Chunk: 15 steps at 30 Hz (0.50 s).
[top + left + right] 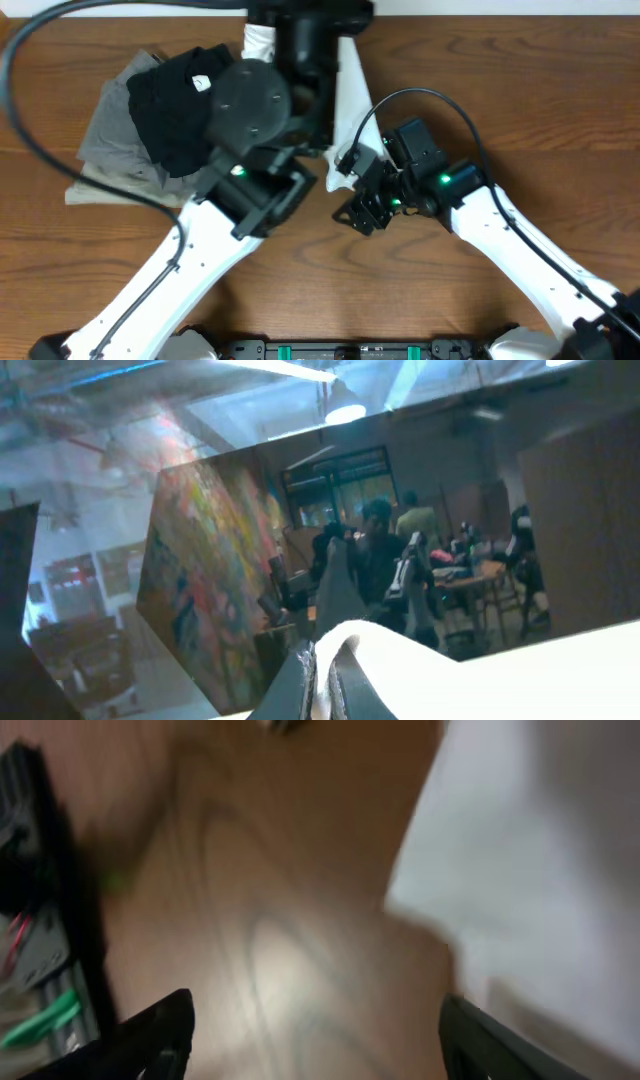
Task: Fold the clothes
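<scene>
- Hanging from the left gripper [322, 665], the shirt [350, 100] shows in the overhead view as a narrow white strip just right of the black garment [165, 110]; it runs from the far edge of the table [520, 70] towards the near side; much of it is hidden behind the raised left arm [250, 100].
- The left gripper has its tips pressed together on a fold of the shirt; in its wrist view white cloth curls over the tips and spreads away to the right; that camera looks up into a room, not down at the table.
- In the overhead view the left gripper itself cannot be made out; the arm's round joint overlaps the right edge of the black garment.
- The right gripper [352, 195] sits low over the table, right of the black garment and nearer the robot, at the near end of the white strip; a corner of the shirt lies just beside it, though contact cannot be told.
- Its fingers [165, 1030] stand well apart with bare wood between them; nothing is held; this wrist view is blurred, with the shirt a pale patch on the right.
- The black garment lies folded on grey garments [110, 135], which stick out on its left and near sides.
</scene>
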### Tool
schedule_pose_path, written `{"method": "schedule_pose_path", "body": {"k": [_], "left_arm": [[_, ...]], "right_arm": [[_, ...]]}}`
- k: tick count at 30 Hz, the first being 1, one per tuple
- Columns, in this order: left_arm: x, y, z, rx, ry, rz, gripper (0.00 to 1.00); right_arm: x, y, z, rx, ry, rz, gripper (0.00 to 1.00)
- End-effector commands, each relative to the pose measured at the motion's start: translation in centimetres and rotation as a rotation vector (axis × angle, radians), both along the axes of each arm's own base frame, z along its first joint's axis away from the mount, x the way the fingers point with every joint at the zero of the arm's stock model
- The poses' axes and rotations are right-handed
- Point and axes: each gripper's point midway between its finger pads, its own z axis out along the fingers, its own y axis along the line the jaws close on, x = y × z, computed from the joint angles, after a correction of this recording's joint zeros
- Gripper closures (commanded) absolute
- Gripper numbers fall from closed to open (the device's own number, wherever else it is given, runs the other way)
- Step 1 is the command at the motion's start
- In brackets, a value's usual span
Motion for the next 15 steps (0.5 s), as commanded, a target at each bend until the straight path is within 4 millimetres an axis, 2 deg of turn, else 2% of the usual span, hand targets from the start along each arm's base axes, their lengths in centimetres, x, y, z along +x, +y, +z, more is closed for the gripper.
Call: {"method": "schedule_pose_path", "body": {"k": [1, 4, 9, 15], "left_arm": [[-1.0, -0.1, 1.8, 0.033, -0.034, 0.063, 0.94], [-1.8, -0.5, 2.8, 0.021, -0.06, 0.049, 0.94], [-2.4, -0.3, 3.8, 0.009, -0.08, 0.046, 0.94], [-2.5, -0.2, 4.1, 0.041, -0.087, 0.065, 0.94]], "right_arm": [[1.4, -0.1, 1.6, 0.009, -0.072, -0.066, 0.24], [2.7, 0.2, 1.9, 0.028, -0.087, -0.124, 0.25], [4.7, -1.3, 1.2, -0.037, -0.103, -0.286, 0.27], [5.4, -3.0, 0.5, -0.117, -0.128, -0.346, 0.29]]}}
